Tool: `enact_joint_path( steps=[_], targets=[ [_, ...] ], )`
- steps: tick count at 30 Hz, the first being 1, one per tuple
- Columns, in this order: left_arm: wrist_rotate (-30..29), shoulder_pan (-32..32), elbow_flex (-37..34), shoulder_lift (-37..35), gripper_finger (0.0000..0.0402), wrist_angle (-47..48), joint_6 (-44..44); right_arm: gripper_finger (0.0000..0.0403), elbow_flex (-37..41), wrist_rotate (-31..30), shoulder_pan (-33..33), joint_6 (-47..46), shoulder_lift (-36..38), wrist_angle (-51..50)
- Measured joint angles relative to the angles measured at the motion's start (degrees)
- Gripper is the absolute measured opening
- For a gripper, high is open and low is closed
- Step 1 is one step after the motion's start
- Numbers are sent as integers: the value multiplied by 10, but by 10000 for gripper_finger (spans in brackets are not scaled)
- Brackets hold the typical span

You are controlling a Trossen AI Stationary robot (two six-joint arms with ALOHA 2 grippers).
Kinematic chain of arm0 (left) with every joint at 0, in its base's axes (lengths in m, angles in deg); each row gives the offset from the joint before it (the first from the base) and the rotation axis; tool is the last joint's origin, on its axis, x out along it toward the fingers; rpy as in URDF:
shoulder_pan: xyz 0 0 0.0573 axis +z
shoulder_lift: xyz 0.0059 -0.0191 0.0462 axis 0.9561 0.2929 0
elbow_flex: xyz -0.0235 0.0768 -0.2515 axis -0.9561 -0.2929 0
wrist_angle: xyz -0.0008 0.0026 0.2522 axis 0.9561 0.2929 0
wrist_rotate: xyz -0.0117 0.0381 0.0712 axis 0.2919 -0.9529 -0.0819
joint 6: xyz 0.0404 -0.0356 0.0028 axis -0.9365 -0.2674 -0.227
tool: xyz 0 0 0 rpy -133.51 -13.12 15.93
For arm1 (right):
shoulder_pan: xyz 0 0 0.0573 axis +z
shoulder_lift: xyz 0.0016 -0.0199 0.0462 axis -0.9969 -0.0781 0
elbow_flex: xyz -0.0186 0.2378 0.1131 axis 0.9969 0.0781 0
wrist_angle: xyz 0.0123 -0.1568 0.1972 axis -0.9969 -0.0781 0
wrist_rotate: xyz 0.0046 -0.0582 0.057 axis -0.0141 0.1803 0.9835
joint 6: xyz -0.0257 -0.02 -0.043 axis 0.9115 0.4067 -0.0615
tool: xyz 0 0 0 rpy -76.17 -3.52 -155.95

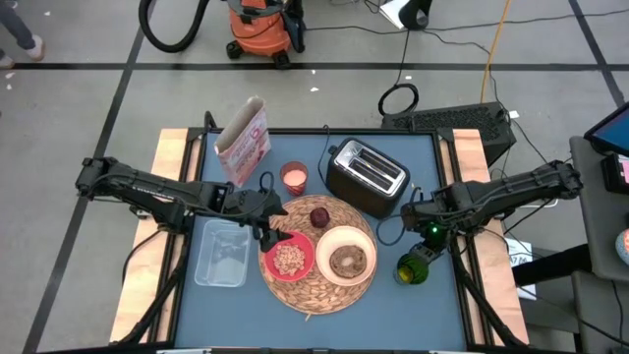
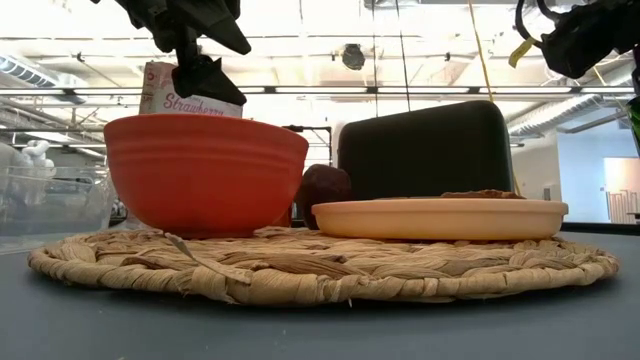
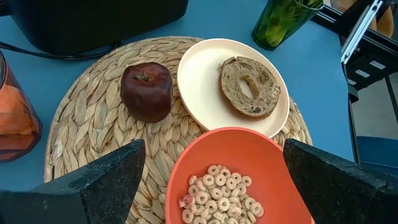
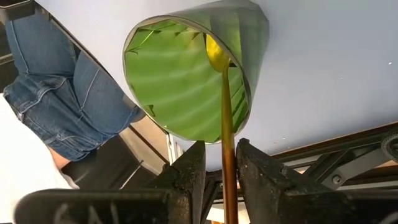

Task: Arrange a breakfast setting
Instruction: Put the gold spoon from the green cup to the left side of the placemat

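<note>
The right end effector grips a slim gold spoon whose bowl sits inside a green cup on the bench.

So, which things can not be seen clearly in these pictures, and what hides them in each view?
- Gold spoon: too small to make out in the high view; the right wrist view shows it between the right gripper fingers, its lower end cut off by the picture's edge.
- Toast: low view shows only a sliver above the plate rim.
- Cereal: hidden in the low view by the red bowl wall.
- Left gripper: fingers partly cut off by the edge.
</note>
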Motion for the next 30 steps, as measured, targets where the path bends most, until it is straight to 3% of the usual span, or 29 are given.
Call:
enact_joint_path(
  steps=[20,30],
  targets=[
    [0,0,0,0,386,0,0,84,0,-1,0,14,0,0],
    [0,0,0,0,386,0,0,161,29,0,0,14,0,0]
  ],
)
